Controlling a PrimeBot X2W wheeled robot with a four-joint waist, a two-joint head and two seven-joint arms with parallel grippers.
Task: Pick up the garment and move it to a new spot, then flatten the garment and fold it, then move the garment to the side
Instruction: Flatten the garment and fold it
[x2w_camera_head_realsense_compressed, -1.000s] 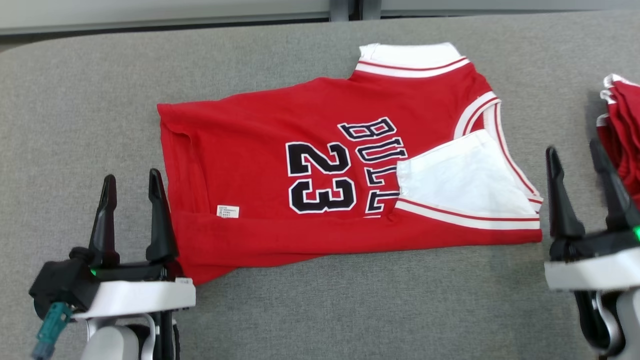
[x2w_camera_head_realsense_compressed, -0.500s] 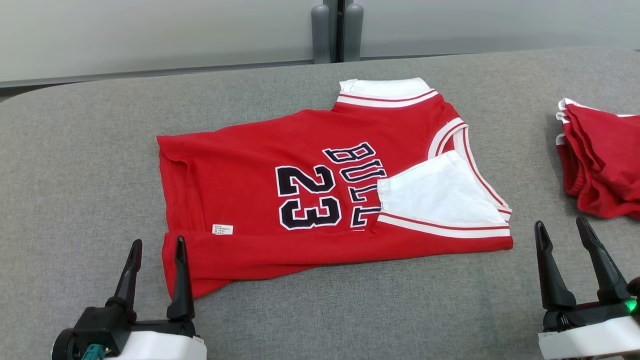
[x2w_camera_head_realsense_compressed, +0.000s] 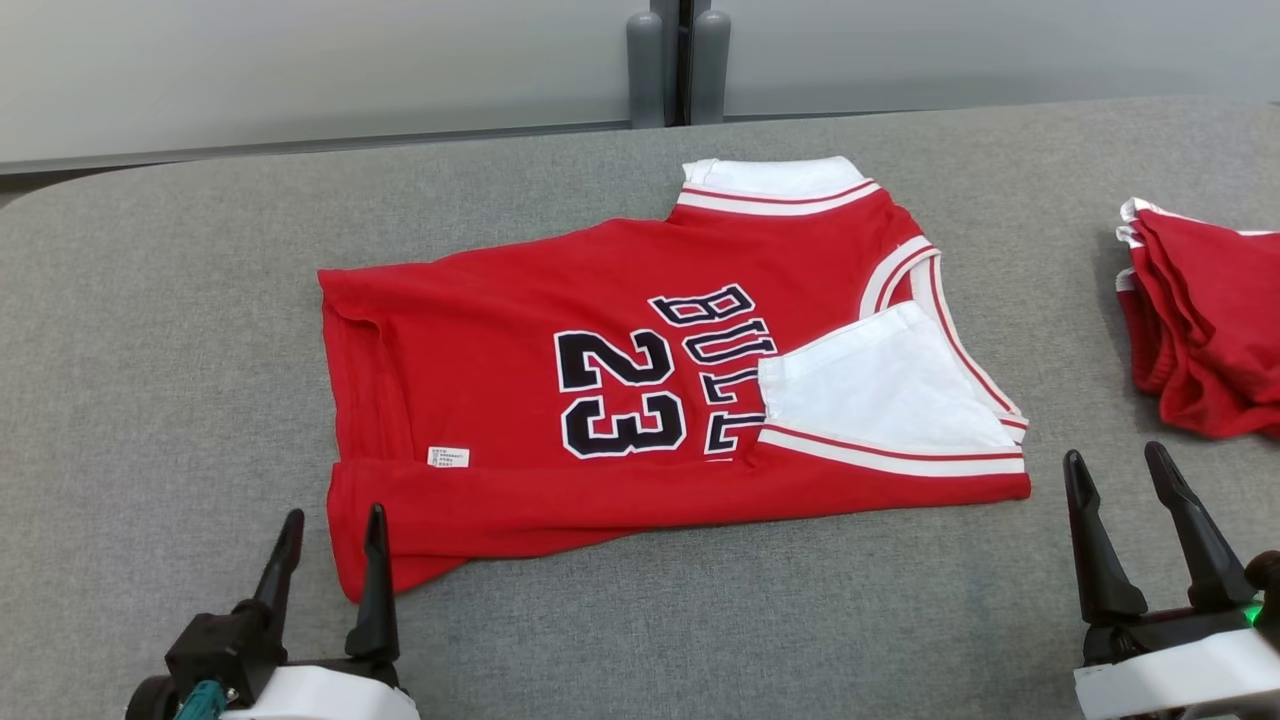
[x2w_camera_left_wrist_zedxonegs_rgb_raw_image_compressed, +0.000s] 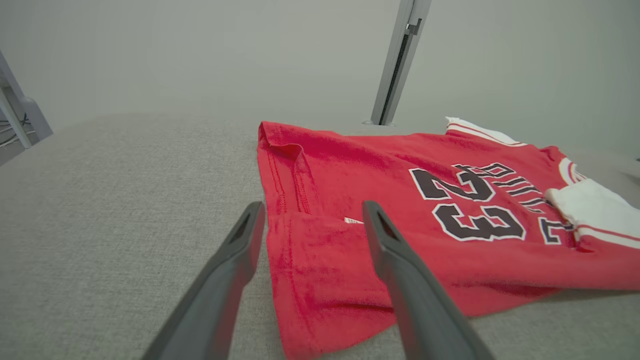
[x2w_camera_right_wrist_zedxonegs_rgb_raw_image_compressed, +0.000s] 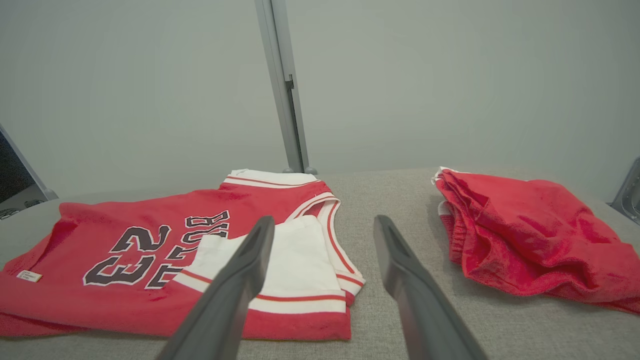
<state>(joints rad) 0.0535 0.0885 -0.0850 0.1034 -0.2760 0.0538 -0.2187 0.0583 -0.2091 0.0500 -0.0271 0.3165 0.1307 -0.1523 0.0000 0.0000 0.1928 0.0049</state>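
I have the garment (x2w_camera_head_realsense_compressed: 640, 400), a red jersey with a black 23, lying folded in the middle of the grey desk (x2w_camera_head_realsense_compressed: 150, 300). Its hem points toward 9 o'clock and its white-trimmed neck end toward 3 o'clock. A white panel (x2w_camera_head_realsense_compressed: 880, 395) is turned over on its 4 o'clock part, and a small white label (x2w_camera_head_realsense_compressed: 449, 457) sits near its 8 o'clock corner.

My left pincer (x2w_camera_head_realsense_compressed: 335, 513) is at 7 o'clock in the head view, spread wide and holding nothing. Through its wrist camera the garment's near corner shows between the two fingers (x2w_camera_left_wrist_zedxonegs_rgb_raw_image_compressed: 397, 270), and they do not touch the cloth. My right pincer (x2w_camera_head_realsense_compressed: 1114, 453) is at 4 o'clock, also wide and empty, over bare desk just off the garment's 4 o'clock corner.

A heap of red cloth (x2w_camera_head_realsense_compressed: 1210, 320) lies at 3 o'clock, apart from the garment.
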